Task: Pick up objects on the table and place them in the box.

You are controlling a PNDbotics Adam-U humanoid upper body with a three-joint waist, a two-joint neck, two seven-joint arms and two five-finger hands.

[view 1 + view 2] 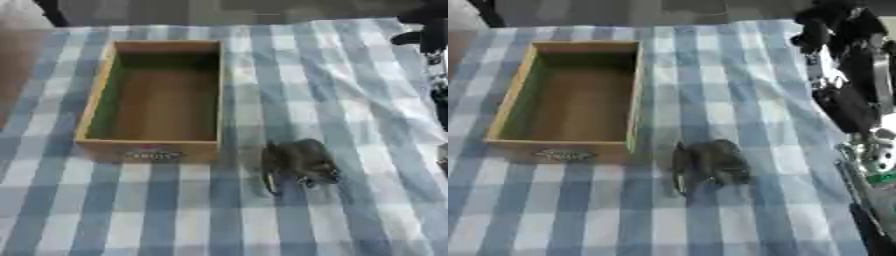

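Box (156,95) (open-topped) lies just left of a dark object (299,162); right hand (833,22), grip unclear.

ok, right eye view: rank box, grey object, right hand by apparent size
1. box, clearly largest.
2. right hand, at the upper right corner, partly cut off, so unsure against the next.
3. grey object, nearer the camera, on the checked cloth.

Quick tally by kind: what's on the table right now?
Wooden box: 1, nothing visible inside
Dark grey object, beside the box on the checked cloth: 1
Total: 2
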